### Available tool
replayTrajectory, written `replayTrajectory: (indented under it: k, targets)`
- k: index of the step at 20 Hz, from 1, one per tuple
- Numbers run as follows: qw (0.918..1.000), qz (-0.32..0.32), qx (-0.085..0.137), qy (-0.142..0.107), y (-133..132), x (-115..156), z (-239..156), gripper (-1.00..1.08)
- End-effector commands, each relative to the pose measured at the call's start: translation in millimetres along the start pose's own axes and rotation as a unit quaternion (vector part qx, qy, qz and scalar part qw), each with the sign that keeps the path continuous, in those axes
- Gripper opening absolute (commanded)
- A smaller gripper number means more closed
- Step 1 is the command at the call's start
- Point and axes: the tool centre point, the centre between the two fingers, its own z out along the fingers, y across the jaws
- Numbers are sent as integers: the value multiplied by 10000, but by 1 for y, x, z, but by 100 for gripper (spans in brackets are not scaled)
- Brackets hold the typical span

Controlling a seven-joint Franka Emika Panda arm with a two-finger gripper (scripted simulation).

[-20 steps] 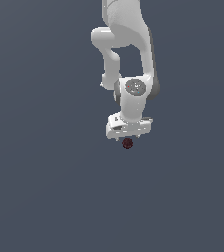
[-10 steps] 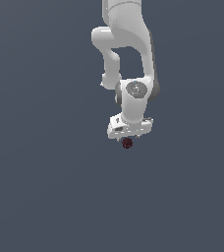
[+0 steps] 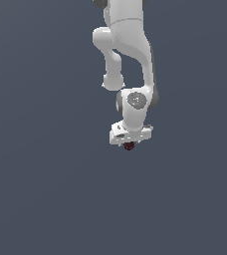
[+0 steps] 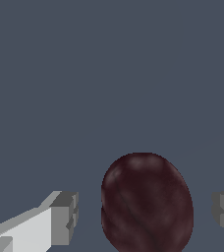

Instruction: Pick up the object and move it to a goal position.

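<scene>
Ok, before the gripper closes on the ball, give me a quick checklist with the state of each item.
1. Ball between the fingers: ok, one pad shows on each side of it in the wrist view.
2. Jaws open wide enough: ok, there is a gap between each pad and the ball.
3. Ball centred: ok, the gaps look about equal in the wrist view.
4. Gripper low enough: cannot tell, the exterior view shows the ball just under the hand, but not the depth.
5. Other things near the ball: ok, only plain grey floor shows around it.
6. Goal position: cannot tell, no marker shows in either view.
</scene>
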Motion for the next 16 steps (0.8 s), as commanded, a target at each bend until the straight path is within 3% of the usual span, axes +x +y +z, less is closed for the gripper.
replayTrajectory:
  k: [1,3,4,16]
  targets:
    - [10000,-1,-1,7,0,1,5,100]
    - [10000,-1,-1,7,0,1,6,100]
    - [10000,-1,-1,7,0,1,6,-100]
    - [10000,-1,-1,4,-1,0,5,-100]
